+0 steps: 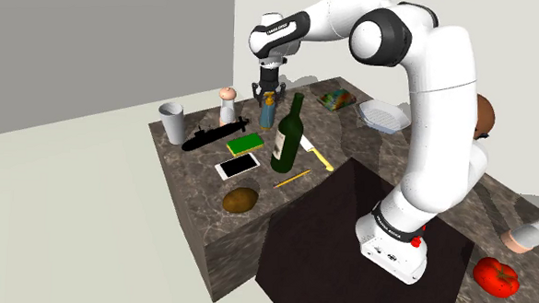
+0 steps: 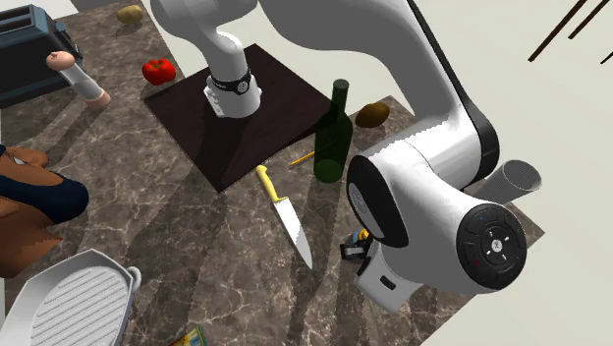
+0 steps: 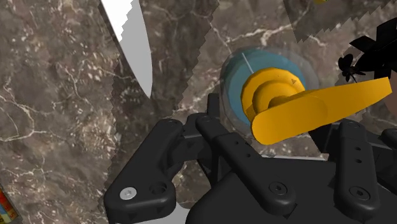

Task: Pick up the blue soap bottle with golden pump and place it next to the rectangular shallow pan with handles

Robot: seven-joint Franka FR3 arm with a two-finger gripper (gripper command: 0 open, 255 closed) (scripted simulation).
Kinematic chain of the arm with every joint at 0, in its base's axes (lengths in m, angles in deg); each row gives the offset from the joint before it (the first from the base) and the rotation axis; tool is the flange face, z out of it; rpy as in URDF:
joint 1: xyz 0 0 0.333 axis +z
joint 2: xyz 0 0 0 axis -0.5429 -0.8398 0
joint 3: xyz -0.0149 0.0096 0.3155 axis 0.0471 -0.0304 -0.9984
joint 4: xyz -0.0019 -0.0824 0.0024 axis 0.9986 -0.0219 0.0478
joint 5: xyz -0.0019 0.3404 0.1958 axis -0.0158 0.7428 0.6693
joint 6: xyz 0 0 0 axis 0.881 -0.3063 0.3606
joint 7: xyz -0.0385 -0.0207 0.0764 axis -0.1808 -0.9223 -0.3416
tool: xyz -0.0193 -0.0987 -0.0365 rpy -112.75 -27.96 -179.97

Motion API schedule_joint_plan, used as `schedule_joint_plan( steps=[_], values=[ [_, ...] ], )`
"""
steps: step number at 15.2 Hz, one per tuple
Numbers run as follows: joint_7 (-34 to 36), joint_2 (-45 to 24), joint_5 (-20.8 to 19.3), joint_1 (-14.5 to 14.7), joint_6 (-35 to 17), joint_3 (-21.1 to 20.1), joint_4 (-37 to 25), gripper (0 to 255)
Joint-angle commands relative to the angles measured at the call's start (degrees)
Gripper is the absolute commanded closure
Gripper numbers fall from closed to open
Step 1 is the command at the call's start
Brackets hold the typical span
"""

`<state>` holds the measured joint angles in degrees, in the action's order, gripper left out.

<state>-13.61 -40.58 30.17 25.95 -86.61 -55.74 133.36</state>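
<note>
The grasp is the step in hand. The blue soap bottle (image 3: 236, 89) with its golden pump stands upright on the tabletop (image 1: 189, 168), just behind the green wine bottle (image 1: 288, 137), on the side away from the stand. The gripper (image 1: 269, 92) hangs straight over it, fingers apart and astride the pump, not visibly pressing the body. The next move likely calls for sinking a little, closing on the body, lifting clear, and carrying it to the ribbed pan (image 1: 385, 114), well apart from the wine bottle toward the shoulder view's right, beyond the knife (image 1: 315, 158).
</note>
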Motion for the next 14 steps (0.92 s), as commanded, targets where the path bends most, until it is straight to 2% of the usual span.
schedule_joint_plan(
  steps=[1,14],
  values=[
    [0.04,0.37,-0.03,0.00,0.54,0.02,-0.15,255],
    [0.52,4.73,-0.35,0.02,8.16,0.17,-3.42,255]
  ],
)
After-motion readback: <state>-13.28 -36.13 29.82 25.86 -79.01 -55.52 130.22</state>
